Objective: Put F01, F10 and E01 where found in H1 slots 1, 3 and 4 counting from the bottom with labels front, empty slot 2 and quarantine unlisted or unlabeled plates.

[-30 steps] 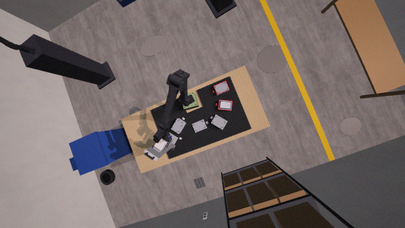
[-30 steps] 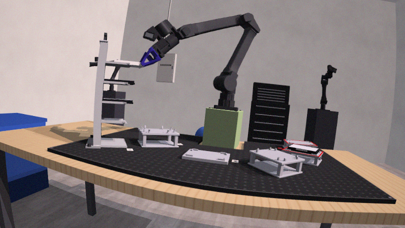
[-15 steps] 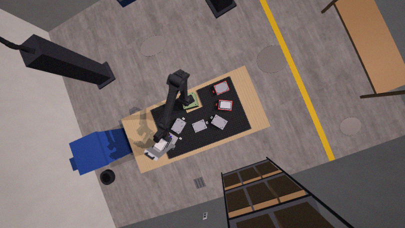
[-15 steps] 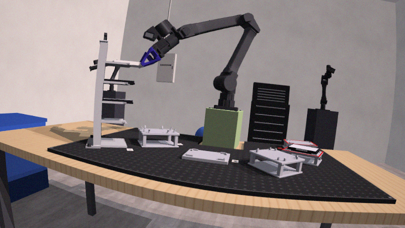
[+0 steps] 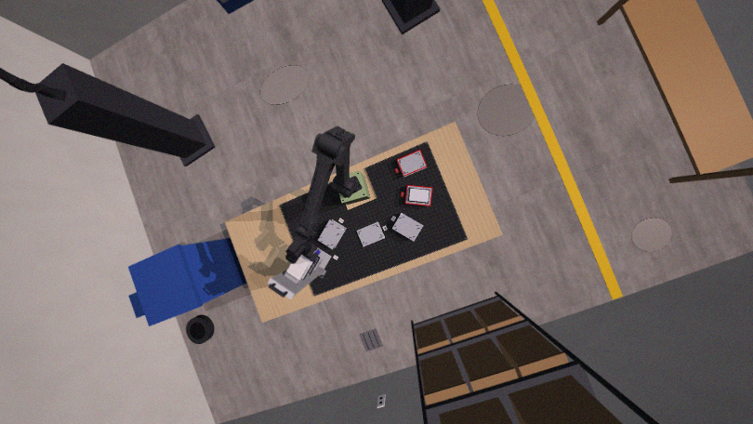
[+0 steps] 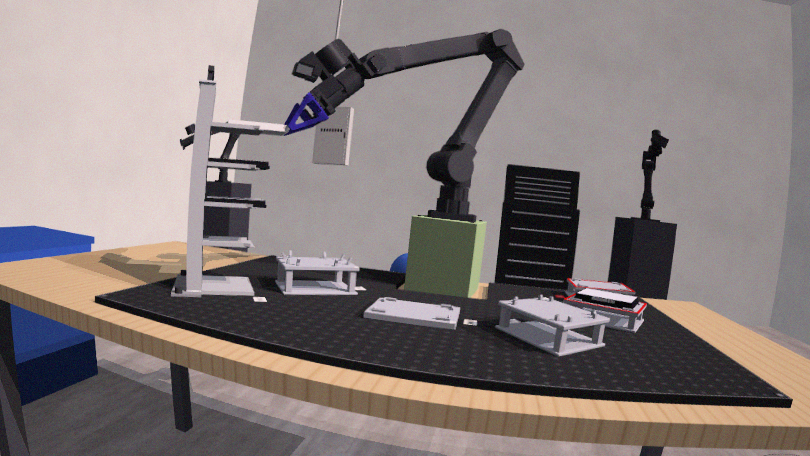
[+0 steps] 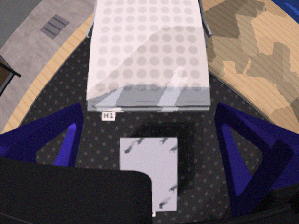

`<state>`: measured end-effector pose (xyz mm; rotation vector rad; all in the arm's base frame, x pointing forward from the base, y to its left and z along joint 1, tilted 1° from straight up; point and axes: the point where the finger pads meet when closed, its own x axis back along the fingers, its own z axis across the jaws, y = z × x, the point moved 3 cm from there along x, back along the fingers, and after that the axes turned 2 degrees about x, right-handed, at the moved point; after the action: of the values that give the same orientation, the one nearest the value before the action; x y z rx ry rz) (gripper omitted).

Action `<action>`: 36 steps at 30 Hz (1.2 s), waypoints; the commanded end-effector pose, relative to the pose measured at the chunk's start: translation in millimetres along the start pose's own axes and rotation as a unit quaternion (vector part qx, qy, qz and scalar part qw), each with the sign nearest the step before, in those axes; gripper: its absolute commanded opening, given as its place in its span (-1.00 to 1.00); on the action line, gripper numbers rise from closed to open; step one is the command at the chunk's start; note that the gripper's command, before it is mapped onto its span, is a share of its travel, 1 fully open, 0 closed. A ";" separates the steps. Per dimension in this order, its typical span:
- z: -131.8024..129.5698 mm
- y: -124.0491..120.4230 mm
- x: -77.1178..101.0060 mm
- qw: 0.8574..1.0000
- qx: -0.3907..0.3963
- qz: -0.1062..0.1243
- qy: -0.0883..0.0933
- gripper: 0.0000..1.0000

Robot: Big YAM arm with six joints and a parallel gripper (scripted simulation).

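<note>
Releasing a white plate (image 7: 149,35) on the plate hotel's (image 6: 202,169) top shelf

Gripper (image 6: 304,116) is hanging fully spread, gripping nothing, just off the plate's front end; seemingly slot 4's filling is finishing; next is probably backing away cleanly.
</note>
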<state>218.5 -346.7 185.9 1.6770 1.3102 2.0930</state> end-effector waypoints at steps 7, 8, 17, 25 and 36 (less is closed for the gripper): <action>2.6 -3.1 16.3 1.000 0.002 -0.009 0.002 1.00; 3.0 -4.3 17.5 1.000 0.002 -0.009 0.002 1.00; 3.9 -15.0 28.0 1.000 0.000 -0.009 0.003 1.00; 3.7 -22.1 34.9 1.000 -0.002 -0.009 0.002 1.00; 4.1 -35.2 47.7 1.000 -0.002 -0.008 0.003 1.00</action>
<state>191.3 -300.2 188.4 1.6775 1.3148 2.0933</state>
